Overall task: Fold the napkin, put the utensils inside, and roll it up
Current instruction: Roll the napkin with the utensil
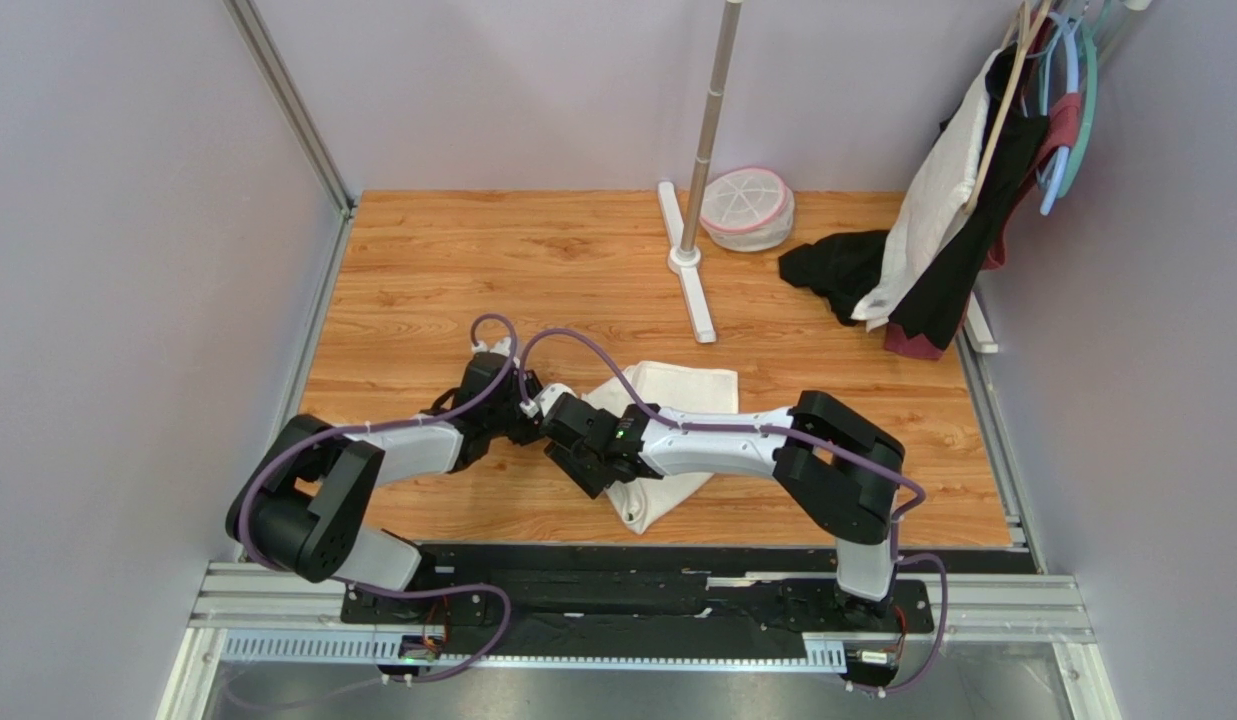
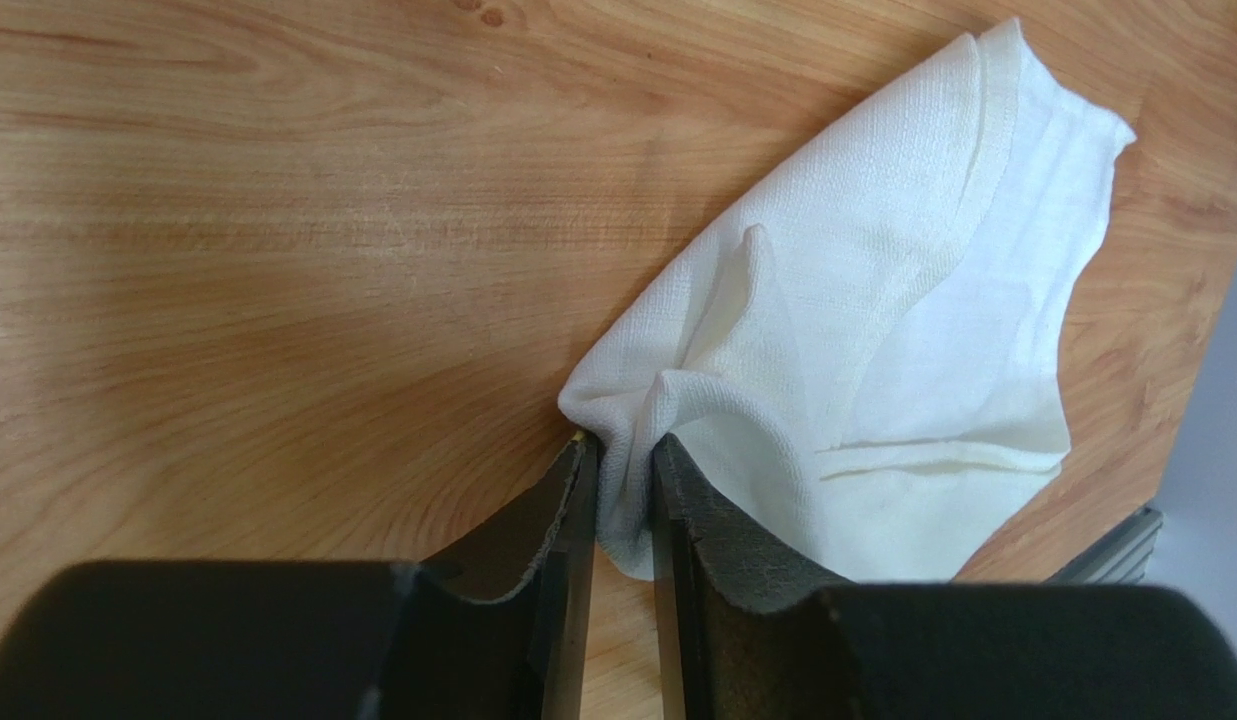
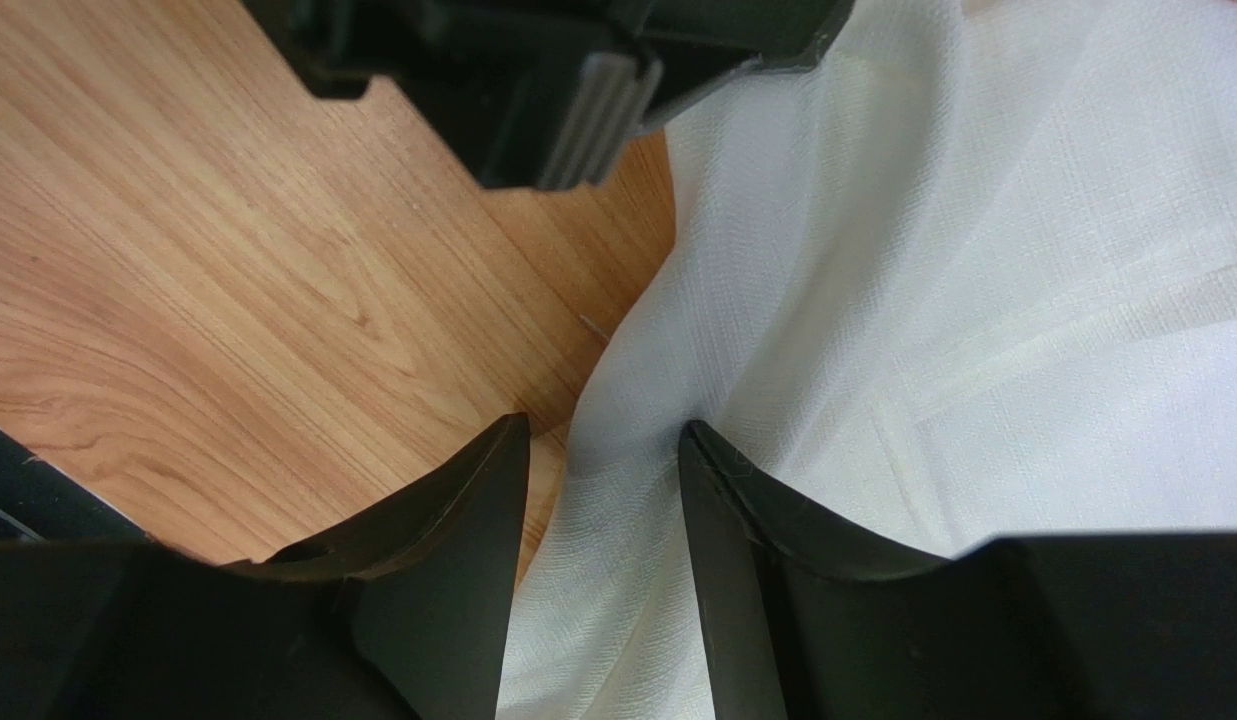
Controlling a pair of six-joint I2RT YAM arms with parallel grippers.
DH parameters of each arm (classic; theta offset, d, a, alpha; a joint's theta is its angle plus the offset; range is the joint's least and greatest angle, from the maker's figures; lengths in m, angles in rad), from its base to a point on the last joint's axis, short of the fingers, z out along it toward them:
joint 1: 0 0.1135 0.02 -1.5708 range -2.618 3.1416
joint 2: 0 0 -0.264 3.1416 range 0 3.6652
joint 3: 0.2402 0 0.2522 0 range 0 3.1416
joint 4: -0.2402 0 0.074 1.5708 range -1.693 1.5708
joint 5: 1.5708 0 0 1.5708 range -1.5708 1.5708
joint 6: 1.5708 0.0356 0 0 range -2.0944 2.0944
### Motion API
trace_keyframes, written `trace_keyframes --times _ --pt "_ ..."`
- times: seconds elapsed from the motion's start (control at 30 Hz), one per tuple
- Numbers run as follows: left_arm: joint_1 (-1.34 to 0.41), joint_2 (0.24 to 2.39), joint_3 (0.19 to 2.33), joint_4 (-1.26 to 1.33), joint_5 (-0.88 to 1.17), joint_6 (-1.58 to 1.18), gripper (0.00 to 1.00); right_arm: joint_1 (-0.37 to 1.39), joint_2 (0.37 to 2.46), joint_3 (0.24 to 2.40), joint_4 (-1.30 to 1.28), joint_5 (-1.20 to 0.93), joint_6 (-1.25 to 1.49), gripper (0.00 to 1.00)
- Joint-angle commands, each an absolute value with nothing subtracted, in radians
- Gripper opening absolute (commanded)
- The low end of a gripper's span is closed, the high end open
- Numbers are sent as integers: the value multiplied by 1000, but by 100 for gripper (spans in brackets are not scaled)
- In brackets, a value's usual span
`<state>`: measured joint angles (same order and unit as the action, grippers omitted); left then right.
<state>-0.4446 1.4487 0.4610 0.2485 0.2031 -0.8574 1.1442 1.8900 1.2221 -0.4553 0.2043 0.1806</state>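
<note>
Wooden tabletop [image 1: 429, 270]; napkin [image 1: 684, 393] sits between left fingers [image 2: 557, 525] and right fingers [image 3: 459, 555].

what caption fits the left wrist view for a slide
Left gripper pinching a bunched edge of the napkin on the wooden table

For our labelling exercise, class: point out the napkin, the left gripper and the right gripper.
napkin [image 2: 910, 270], left wrist view, its flat middle.
left gripper [image 2: 621, 450], left wrist view, midway between fingertips.
right gripper [image 3: 602, 426], right wrist view, midway between fingertips.
</note>
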Motion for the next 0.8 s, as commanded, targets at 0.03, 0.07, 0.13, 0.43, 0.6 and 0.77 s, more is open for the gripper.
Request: trace_keyframes --times 0.03,0.07,0.13,0.43,0.6,0.77 --pt "-451 1384 446 144 181 -804 32 1109 1922 1164 -459 212 241 47" --pt "-451 1372 445 137 181 -804 33 1105 1921 1151 -453 193 247 47" --pt "-451 1335 445 124 178 -804 43 1092 1918 1108 -425 120 255 45" --pt "-451 1084 378 22 92 -810 67 1029 1895 973 -264 -239 287 10" --pt "-451 939 301 34 84 -798 71 985 1867 936 -186 -429 267 3" --pt "-453 923 276 61 114 -778 71 930 1893 942 -153 -567 250 1"
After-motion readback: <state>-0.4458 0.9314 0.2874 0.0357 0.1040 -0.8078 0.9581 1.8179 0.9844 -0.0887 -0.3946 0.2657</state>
